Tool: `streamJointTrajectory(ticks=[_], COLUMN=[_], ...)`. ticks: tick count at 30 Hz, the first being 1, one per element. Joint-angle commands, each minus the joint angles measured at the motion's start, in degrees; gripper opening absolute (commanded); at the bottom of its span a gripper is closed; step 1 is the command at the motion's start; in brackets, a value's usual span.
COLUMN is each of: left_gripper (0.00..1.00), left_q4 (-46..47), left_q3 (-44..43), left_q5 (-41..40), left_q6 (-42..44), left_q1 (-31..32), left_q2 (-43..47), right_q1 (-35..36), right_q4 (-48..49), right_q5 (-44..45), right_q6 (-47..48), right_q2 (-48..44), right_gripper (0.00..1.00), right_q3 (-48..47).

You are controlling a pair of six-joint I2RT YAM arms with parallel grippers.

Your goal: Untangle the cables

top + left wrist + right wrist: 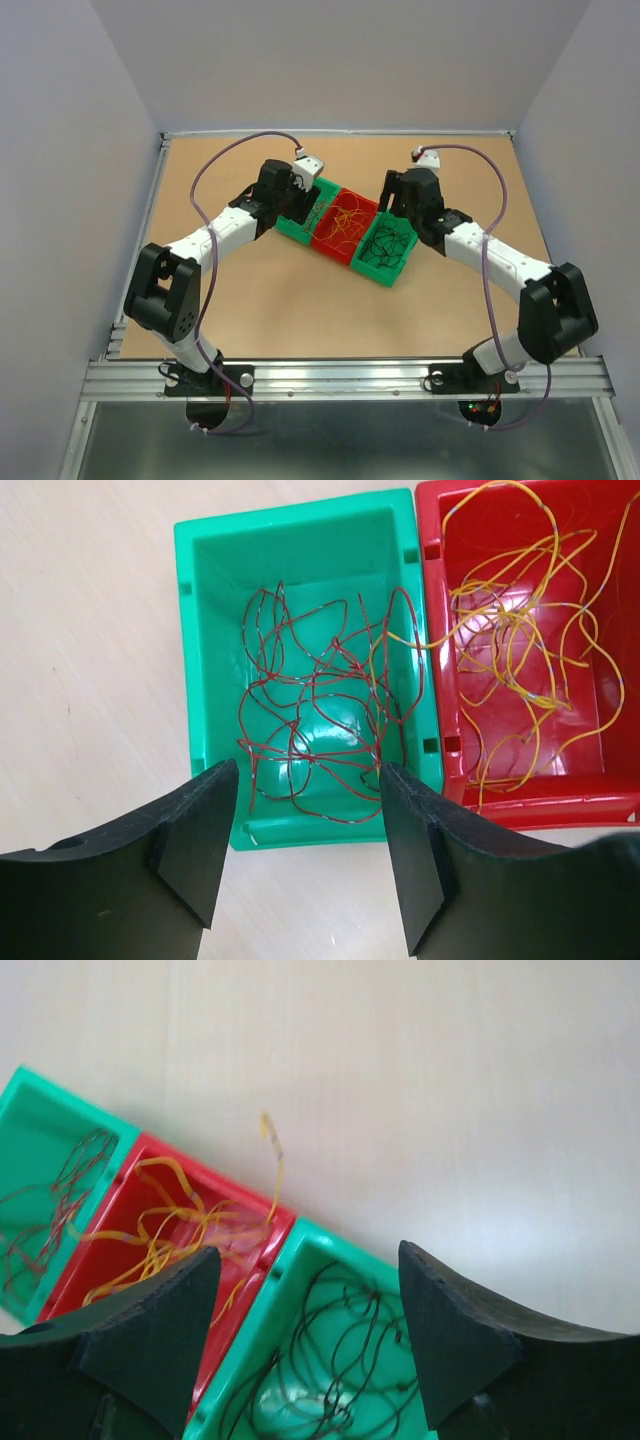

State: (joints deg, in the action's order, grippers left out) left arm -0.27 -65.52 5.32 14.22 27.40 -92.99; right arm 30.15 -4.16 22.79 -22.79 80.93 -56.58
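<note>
Tabletop (300,310) of brown board carries three bins in a slanted row, side by side with walls touching: a left green bin (210,650), a red bin (330,247) in the middle, and a right green bin (386,272).

Cables lie sorted by colour. Red cables (320,710) sit as a loose curly tangle on the floor of the left green bin. Yellow cables (520,630) fill the red bin in overlapping loops. One yellow strand (400,640) crosses the shared wall and dips into the left green bin among the red ones. In the right wrist view another yellow end (275,1160) sticks up past the far rim of the red bin, over the tabletop. Black cables (340,1360) coil in the right green bin.

The left claw (307,780) hangs over the near rim of the left green bin, released, its fingers (200,830) spread to about half the bin's width and gripping nothing. The right claw (308,1260) hangs over the right green bin and the red bin's edge, likewise released with fingers (450,1330) wide apart. Whether either claw touches a bin I cannot tell.
</note>
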Motion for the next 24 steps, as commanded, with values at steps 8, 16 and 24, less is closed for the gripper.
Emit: streamJointTrajectory(ticks=[8,16,24], left_gripper=[0.70,0.66,0.65], left_q4=[6.51,7.04,7.22], left_q3=[1.88,0.04,-0.49], left_q5=[2.67,3.03,1.36], left_q6=[2.75,2.92,3.10], left_q1=[1.52,1.52,1.43], left_q2=[1.94,-3.86,-5.10], right_q1=[-5.28,-5.28,-2.56], right_q4=[12.77,13.74,9.28], right_q5=[-11.00,-17.50,-30.60], right_q6=[1.43,2.22,5.90], right_q2=[17.24,19.80,16.11], right_gripper=[0.59,0.14,0.01], right_q3=[-12.94,-13.47,-11.18])
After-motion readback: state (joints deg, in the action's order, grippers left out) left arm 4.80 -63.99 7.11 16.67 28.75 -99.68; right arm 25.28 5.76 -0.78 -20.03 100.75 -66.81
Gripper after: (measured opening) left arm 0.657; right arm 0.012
